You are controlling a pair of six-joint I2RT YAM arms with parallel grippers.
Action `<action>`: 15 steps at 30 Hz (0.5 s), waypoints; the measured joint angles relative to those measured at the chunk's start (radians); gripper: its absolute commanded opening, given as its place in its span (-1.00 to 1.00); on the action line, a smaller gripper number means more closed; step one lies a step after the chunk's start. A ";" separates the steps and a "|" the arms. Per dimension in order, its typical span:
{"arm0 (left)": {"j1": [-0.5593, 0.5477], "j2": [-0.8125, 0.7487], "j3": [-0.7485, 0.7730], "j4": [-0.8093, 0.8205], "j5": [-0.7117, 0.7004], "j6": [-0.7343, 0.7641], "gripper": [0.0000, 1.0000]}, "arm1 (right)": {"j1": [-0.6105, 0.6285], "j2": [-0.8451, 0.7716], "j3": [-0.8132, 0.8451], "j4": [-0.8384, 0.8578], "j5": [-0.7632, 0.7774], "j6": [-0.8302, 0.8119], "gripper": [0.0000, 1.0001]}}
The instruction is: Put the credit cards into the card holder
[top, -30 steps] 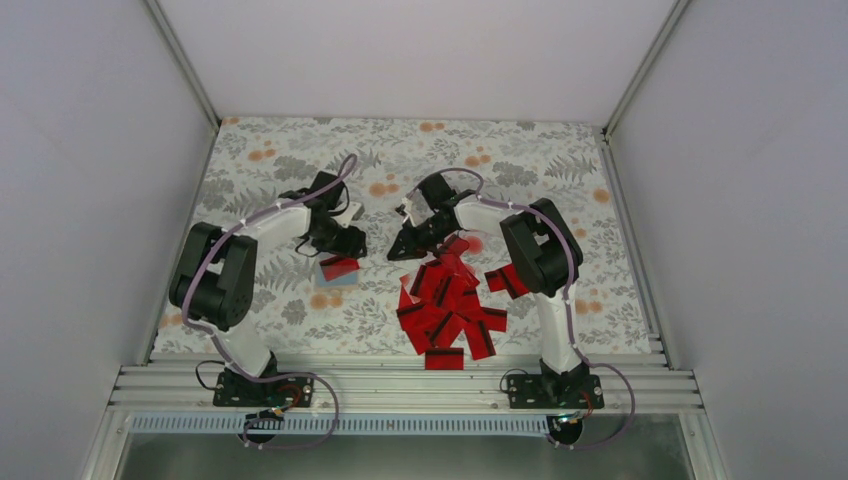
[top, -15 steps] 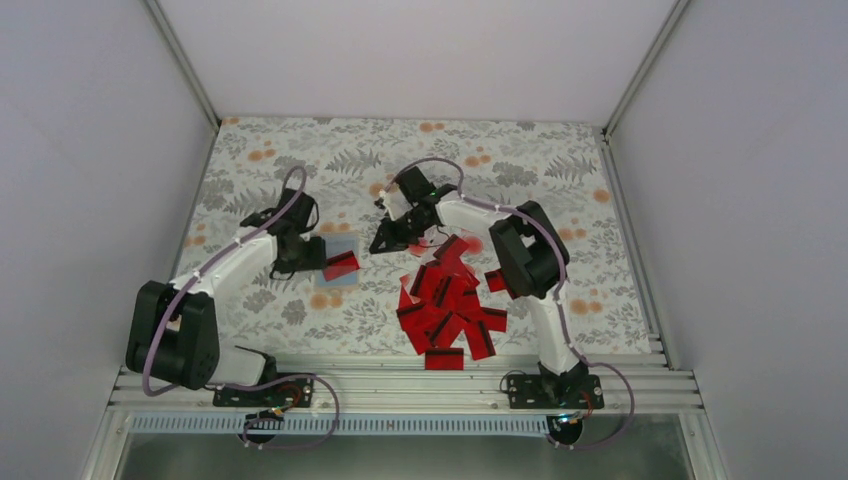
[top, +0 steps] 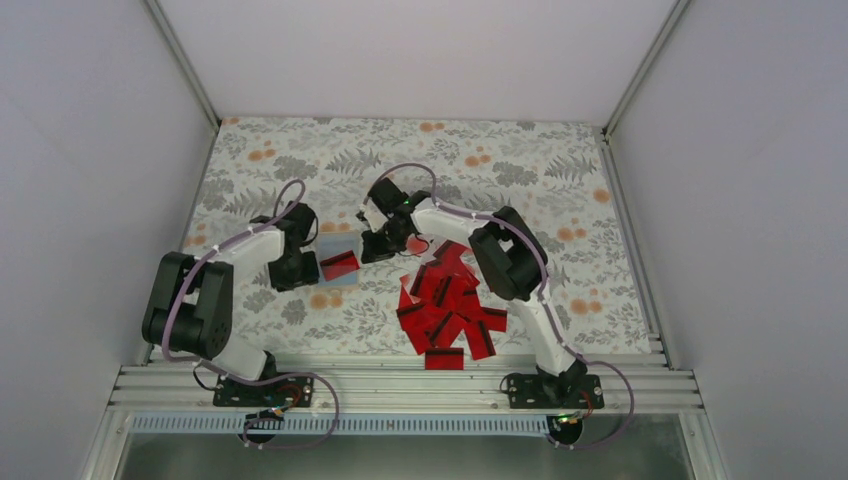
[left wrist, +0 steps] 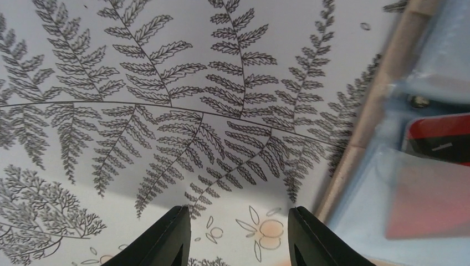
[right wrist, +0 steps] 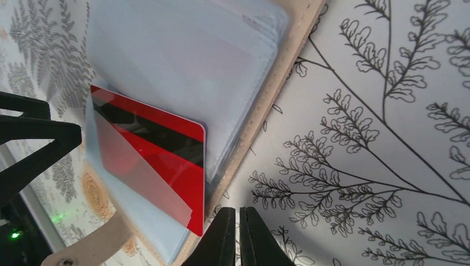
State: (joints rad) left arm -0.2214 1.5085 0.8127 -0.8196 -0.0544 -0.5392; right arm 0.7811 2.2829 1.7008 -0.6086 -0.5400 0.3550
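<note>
Entry, card 1 of many:

Holder [right wrist: 183,61]: lies open on the counter, left of centre, clear sleeves up, tan border showing; it sits between the two arms.

Card [right wrist: 161,160]: red, black stripe; part under a clear sleeve, the striped end sticking out past the sleeve's mouth; nothing grips it.

Left jaws: part open, nothing between the fingers [left wrist: 166,238]; low over the fern cloth [left wrist: 166,111], just left of the holder's tan edge.

Right jaws: shut tight, empty; tips just off the holder's right border, near the card's outer corner; whether they touch the cloth, you cannot tell.

Changed in the last second: the left arm [top: 250,245], which reached over the holder's far side, has pulled back to its left flank; the right arm [top: 450,215] has swung from the edge of the pile [top: 450,305] across to the holder; the card has not moved.

Reading: the card is placed but, by the look of it, not seated; shut right jaws beside its free end suggest a push with closed tips, the left jaws set to steady the holder against sliding.

Risk: the holder is light and may skate on the cloth; the sleeve may buckle.

Progress: early; the pile right of centre looks untouched, well apart from the holder.
</note>
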 measured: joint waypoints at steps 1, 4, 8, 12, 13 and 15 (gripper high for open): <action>0.001 0.014 0.000 0.003 0.000 -0.002 -0.10 | 0.005 0.000 0.003 -0.004 0.014 0.000 -0.92; 0.004 0.043 0.007 0.007 -0.003 -0.008 -0.10 | 0.014 0.003 0.009 -0.017 0.039 0.000 -0.92; 0.009 0.048 0.011 0.014 -0.003 -0.011 -0.10 | 0.027 0.005 0.019 -0.023 0.061 0.000 -0.92; 0.013 0.050 0.011 0.021 -0.002 -0.012 -0.12 | 0.041 0.007 0.022 -0.026 0.066 0.000 -0.92; 0.013 0.050 0.011 0.024 0.001 -0.011 -0.14 | 0.044 0.007 0.023 -0.027 0.066 0.000 -0.92; 0.015 0.050 0.010 0.037 0.013 -0.007 -0.16 | 0.050 0.007 0.024 -0.030 0.068 0.000 -0.92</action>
State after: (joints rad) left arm -0.2066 1.5589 0.8223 -0.7826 -0.0414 -0.5461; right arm 0.8310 2.2898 1.7248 -0.6388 -0.4717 0.3550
